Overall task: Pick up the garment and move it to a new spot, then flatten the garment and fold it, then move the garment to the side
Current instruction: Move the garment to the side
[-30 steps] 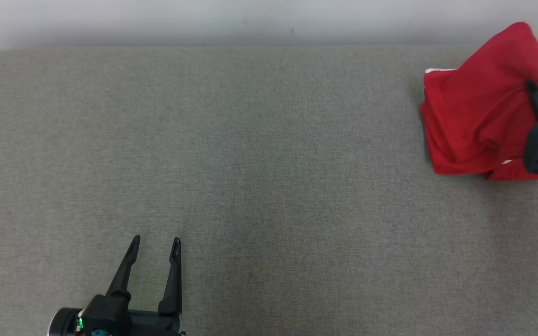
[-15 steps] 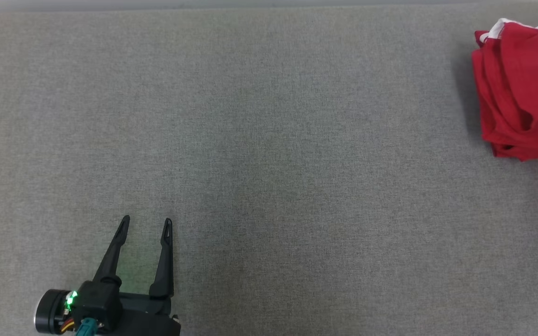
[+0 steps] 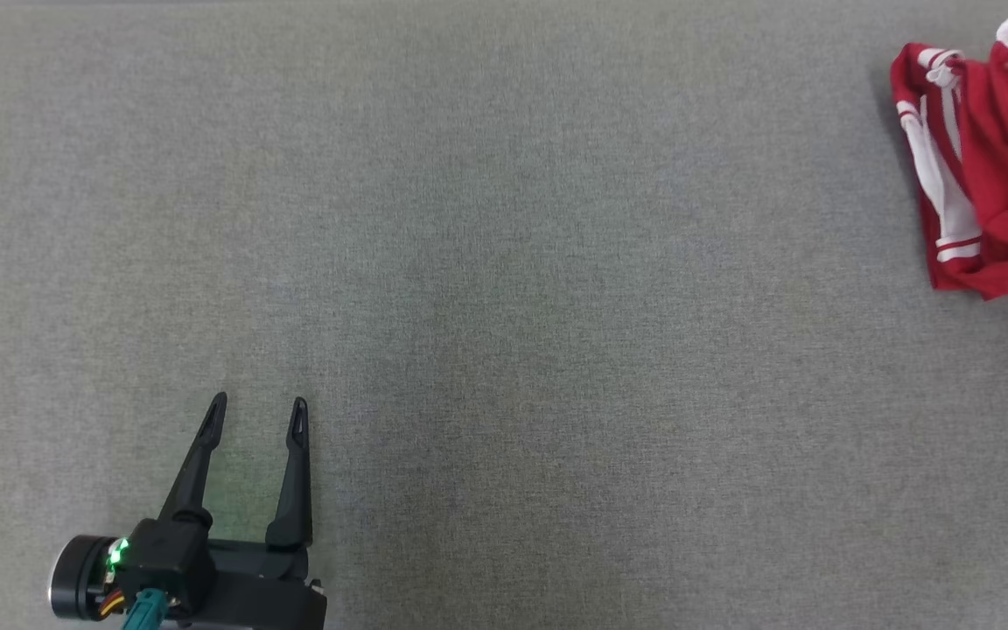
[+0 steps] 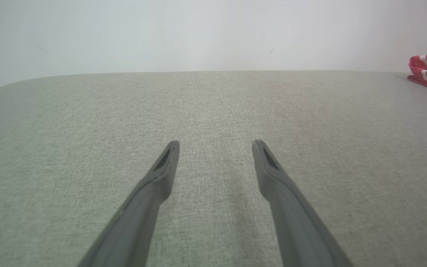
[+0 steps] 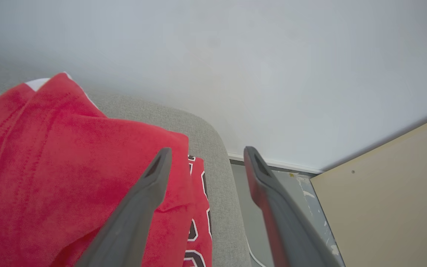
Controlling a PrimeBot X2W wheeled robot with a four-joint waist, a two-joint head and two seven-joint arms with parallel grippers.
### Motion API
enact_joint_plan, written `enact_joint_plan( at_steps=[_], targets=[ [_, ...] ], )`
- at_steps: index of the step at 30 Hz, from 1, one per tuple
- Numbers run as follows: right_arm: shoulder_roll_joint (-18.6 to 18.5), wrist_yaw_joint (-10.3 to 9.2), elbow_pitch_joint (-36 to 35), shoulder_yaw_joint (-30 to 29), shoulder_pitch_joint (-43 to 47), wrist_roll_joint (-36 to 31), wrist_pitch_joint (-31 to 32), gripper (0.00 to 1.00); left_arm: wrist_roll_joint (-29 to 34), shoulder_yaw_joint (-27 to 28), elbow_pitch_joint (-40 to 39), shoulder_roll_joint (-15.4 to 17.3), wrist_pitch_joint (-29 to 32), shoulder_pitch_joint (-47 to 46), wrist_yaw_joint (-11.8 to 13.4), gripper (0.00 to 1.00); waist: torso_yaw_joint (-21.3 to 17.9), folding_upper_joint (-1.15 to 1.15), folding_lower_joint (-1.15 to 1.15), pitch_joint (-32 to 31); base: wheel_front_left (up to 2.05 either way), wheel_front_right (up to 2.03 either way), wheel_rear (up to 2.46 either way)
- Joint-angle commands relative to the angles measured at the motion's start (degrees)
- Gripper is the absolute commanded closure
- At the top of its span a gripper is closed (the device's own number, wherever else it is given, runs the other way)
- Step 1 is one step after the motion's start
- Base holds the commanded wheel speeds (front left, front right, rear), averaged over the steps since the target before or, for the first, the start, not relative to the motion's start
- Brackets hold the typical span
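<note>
The garment lay bunched at the table's right edge, seemingly set aside; the right gripper and left gripper stood spread, empty.

Garment on table at far right; left end effector at near left, well apart from garment.

The red garment, trimmed with white stripes, lay crumpled in a loose heap at the grey surface's far right corner
</note>
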Motion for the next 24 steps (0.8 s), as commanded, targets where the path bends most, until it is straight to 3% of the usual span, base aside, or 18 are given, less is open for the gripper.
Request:
enact_joint_plan(
  at_steps=[1,6,9,14,15,17,20,24],
  targets=[
    [1.5,0.04,0.5,-1.0,-0.2,-0.1,-2.0,0.00,-0.8,0.3,0.2,0.1,-0.2,0.6,0.1,0.00,-0.2,0.00,-0.01,-2.0,0.00,0.00,0.00],
    [6.6,0.04,-1.8,-3.9,4.2,1.8,-6.1,0.00,-1.9,0.9,0.9,0.1,-0.2,4.0,0.8,0.00,-0.3,0.00,-0.01,-7.7,0.00,0.00,0.00],
    [9.2,0.05,-15.1,-10.8,13.9,2.2,-6.4,0.00,-2.4,1.4,1.3,0.1,-0.2,6.9,1.1,0.00,0.4,0.00,-0.01,-12.4,0.00,0.00,0.00],
    [13.8,0.05,-29.8,-21.6,27.7,-1.0,-6.4,0.00,-2.4,1.3,1.4,0.1,-0.2,9.1,1.3,0.00,1.8,0.00,-0.01,-15.7,0.00,0.00,0.00],
    [18.1,0.04,-38.2,-28.3,37.1,-3.5,-6.4,0.00,-2.2,1.0,1.3,0.1,-0.2,9.9,1.5,0.00,2.8,0.00,-0.01,-17.0,0.00,0.00,0.00],
    [22.2,0.05,-46.3,-32.7,45.2,-7.2,-6.4,0.00,-2.1,0.9,1.5,0.1,-0.2,10.6,1.7,0.00,3.9,0.00,-0.01,-18.3,0.00,0.00,0.00],
    [32.9,0.05,-61.8,-40.9,61.4,-14.6,-6.4,0.00,-1.5,0.7,1.7,0.1,-0.2,12.1,1.9,0.00,6.0,0.00,-0.01,-21.7,0.00,0.00,0.00],
    [36.6,0.05,-67.2,-42.5,67.8,-16.6,-6.4,0.00,-0.8,0.8,1.3,0.1,-0.2,12.6,1.9,0.00,6.6,0.00,-0.01,-22.7,0.00,0.00,0.00]
  ],
)
